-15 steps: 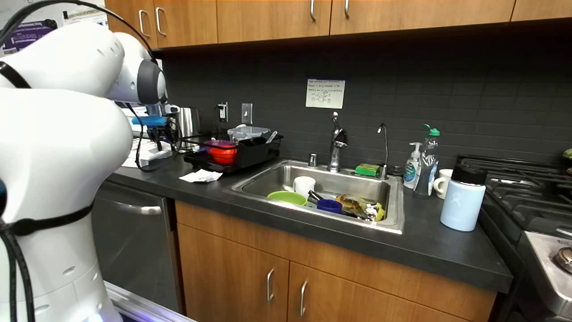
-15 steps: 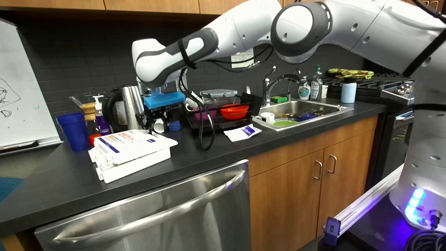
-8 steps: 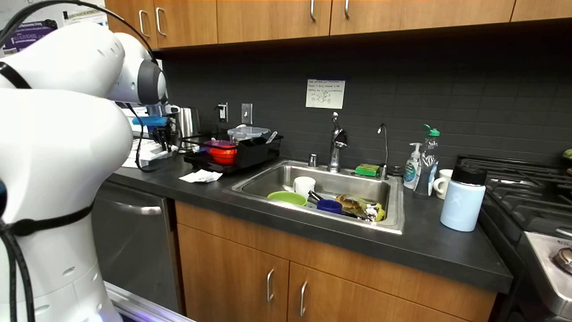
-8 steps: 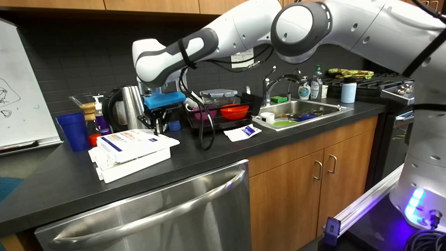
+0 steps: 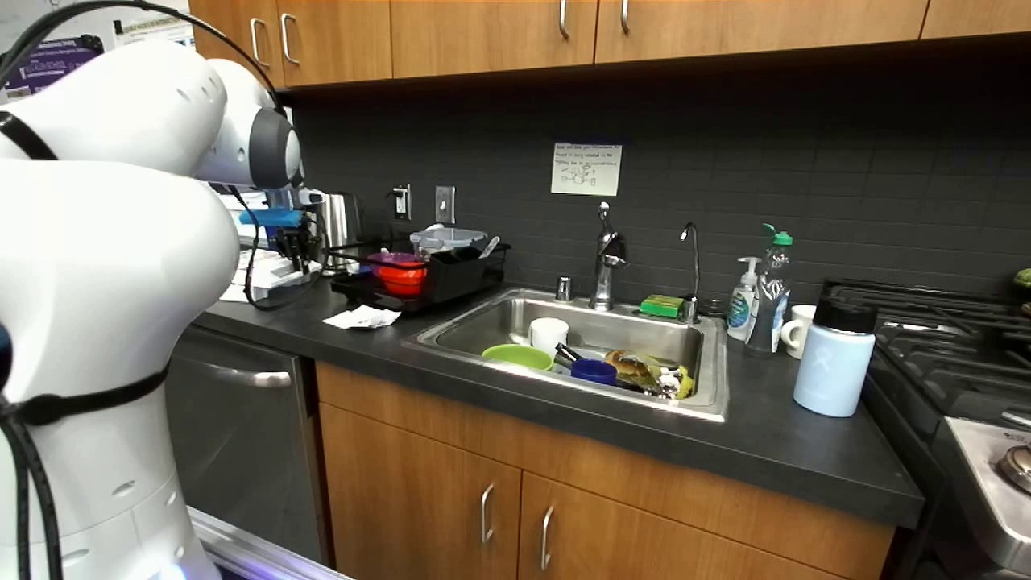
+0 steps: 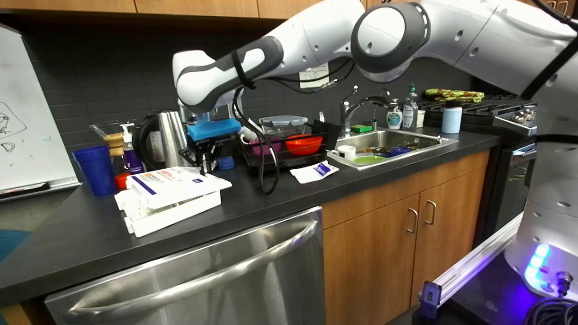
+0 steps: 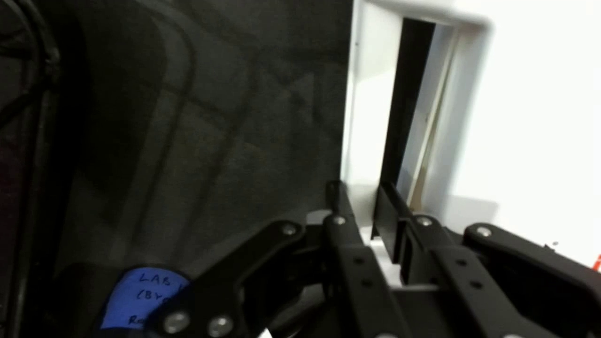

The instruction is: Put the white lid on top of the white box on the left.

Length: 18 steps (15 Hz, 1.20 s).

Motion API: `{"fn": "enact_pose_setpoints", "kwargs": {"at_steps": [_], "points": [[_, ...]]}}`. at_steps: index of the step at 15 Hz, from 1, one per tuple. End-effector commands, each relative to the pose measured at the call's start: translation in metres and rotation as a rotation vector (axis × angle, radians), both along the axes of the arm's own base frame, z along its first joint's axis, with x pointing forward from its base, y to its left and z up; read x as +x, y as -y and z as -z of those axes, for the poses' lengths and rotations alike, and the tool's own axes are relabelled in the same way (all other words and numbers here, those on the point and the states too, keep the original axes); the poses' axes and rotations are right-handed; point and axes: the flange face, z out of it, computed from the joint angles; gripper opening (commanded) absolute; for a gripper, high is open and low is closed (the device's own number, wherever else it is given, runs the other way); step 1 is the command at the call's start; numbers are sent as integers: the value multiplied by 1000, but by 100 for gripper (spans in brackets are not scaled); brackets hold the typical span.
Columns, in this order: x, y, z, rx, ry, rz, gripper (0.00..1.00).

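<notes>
On the left part of the counter lies a low white box (image 6: 180,214). The white lid (image 6: 180,184), printed with orange and dark blue, rests slightly askew and tilted over it, a gap showing along the near side. My gripper (image 6: 205,171) reaches down at the lid's far edge. In the wrist view my gripper (image 7: 360,188) is shut on a white strip along that edge of the lid (image 7: 540,117), one finger on each side. A dark slot separates the strip from the lid's main panel. In an exterior view, the arm hides part of the box, but my gripper (image 5: 300,256) shows beside it.
A steel kettle (image 6: 171,140) and a blue cup (image 6: 95,170) stand behind and left of the box. A black dish rack (image 6: 284,153) with bowls is to its right. A white packet (image 6: 314,172) lies near the counter's front. The arm's cable (image 6: 271,180) hangs close to the rack.
The jaws have come together on the strip at the lid's far edge. The lid has shifted slightly to the right and its near side sits a little higher above the box.
</notes>
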Motion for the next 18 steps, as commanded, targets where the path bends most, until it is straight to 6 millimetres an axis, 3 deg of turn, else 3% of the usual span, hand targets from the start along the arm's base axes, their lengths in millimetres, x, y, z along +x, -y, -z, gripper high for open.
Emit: {"fn": "enact_pose_setpoints", "kwargs": {"at_steps": [1,8,18], "points": [[-7,-5,-16,31,-21,-15,5],[-15,-16,-26,45,-10,-34,5],[-22,-24,-19,32,-1,-38,5]]}}
